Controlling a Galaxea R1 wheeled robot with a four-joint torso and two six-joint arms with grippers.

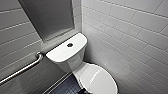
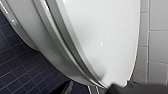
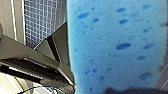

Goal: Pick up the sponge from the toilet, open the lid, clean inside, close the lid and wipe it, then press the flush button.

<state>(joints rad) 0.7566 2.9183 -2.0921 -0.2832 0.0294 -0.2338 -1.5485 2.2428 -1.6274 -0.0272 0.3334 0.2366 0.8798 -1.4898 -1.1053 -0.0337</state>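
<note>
The toilet (image 1: 72, 57) sits in a tiled corner, with the wall close at its 3 o'clock, a steel grab bar (image 1: 22, 70) at 9 and dark tiled floor (image 1: 65, 87) open at 7. The lid (image 1: 100, 80) is down — glossy, white, oval. The right gripper (image 3: 130, 91) pinches the sponge (image 3: 112, 45) — porous, bright blue. The left gripper (image 2: 135, 88) hangs by the lid's rim; how its jaws stand I cannot tell.

Head camera looks down on the toilet (image 1: 65, 52); left wrist hugs its lid (image 2: 105, 37), right wrist the sponge (image 3: 115, 45).
</note>
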